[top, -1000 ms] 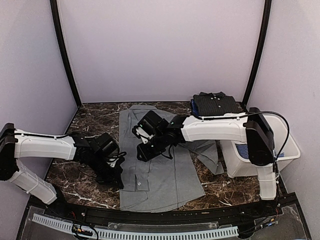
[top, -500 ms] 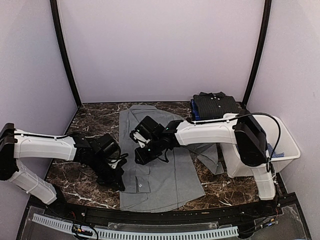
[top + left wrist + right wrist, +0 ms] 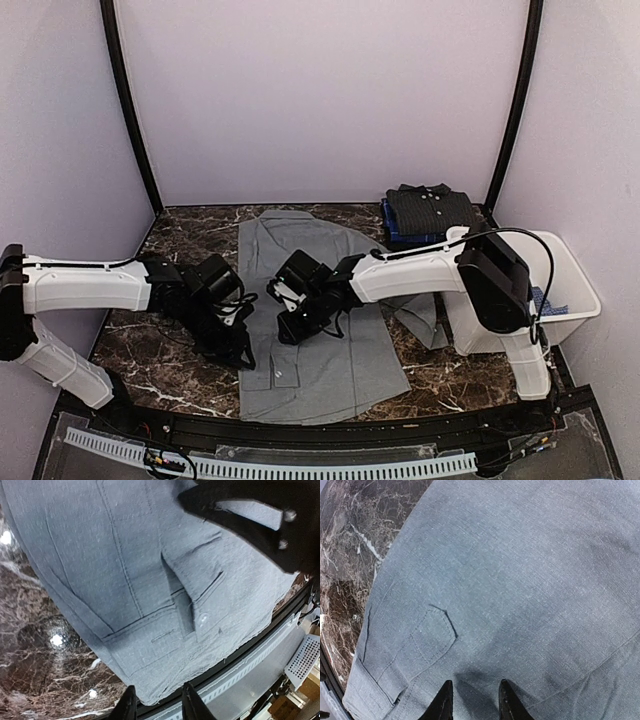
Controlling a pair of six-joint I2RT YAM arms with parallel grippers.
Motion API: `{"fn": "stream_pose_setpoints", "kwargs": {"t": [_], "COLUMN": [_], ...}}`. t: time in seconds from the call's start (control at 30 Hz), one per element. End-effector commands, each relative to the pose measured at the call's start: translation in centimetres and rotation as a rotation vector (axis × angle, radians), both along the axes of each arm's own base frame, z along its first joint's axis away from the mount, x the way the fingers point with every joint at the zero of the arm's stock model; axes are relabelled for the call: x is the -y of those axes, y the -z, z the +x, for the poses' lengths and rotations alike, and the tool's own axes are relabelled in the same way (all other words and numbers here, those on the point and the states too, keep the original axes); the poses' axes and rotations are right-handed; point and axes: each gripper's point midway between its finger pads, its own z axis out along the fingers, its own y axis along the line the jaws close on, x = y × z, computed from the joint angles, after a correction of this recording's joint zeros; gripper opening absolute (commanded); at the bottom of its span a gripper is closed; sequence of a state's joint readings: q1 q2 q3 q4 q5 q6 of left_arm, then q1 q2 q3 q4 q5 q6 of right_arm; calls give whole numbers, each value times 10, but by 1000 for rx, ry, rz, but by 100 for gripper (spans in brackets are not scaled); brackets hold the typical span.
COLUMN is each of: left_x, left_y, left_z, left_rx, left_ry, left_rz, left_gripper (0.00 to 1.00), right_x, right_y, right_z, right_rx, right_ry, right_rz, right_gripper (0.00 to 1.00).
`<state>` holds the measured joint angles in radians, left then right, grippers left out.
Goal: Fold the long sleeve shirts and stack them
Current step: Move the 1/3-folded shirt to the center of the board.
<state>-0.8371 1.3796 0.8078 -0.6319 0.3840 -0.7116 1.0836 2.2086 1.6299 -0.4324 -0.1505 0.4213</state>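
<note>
A plain grey long sleeve shirt (image 3: 320,340) lies spread flat across the middle of the table, with one sleeve folded over its left side. My left gripper (image 3: 243,352) is open at the shirt's left edge. In the left wrist view its fingertips (image 3: 129,706) straddle the shirt's near corner (image 3: 150,692), close to a buttoned cuff (image 3: 202,620). My right gripper (image 3: 286,326) is partly open, low over the shirt's middle. The right wrist view shows grey cloth and a cuff (image 3: 420,640) ahead of the gripper (image 3: 474,705).
A dark folded collared shirt (image 3: 432,208) lies on a blue folded one (image 3: 392,226) at the back right. A white plastic tub (image 3: 575,300) holding blue cloth stands at the right edge. A black rail (image 3: 330,425) runs along the table's front edge.
My right gripper has dropped lower and come a little nearer over the shirt. My left gripper has opened over the shirt's left edge.
</note>
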Motion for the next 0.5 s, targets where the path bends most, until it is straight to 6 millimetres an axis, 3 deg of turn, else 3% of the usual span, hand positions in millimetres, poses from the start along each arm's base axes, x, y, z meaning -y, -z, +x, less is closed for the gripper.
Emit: {"fn": "stream_pose_setpoints", "kwargs": {"t": [0.0, 0.13, 0.23, 0.37, 0.47], "left_x": [-7, -7, 5, 30, 46], "left_y": [-23, -38, -48, -40, -21], "left_z": [34, 79, 119, 155, 173], "left_rx": [133, 204, 271, 295, 271], "left_ry": [-68, -182, -233, -232, -238], "left_rz": [62, -6, -84, -117, -126], "left_gripper": [33, 32, 31, 29, 26], "right_x": [-2, -1, 7, 28, 48], "right_y": [-4, -36, -64, -96, -114], "right_z": [-3, 7, 25, 54, 73], "right_rx": [-1, 41, 89, 175, 238], "right_ry": [-7, 15, 65, 159, 228], "right_rz": [26, 77, 118, 158, 174], "right_gripper": [29, 29, 30, 35, 39]}}
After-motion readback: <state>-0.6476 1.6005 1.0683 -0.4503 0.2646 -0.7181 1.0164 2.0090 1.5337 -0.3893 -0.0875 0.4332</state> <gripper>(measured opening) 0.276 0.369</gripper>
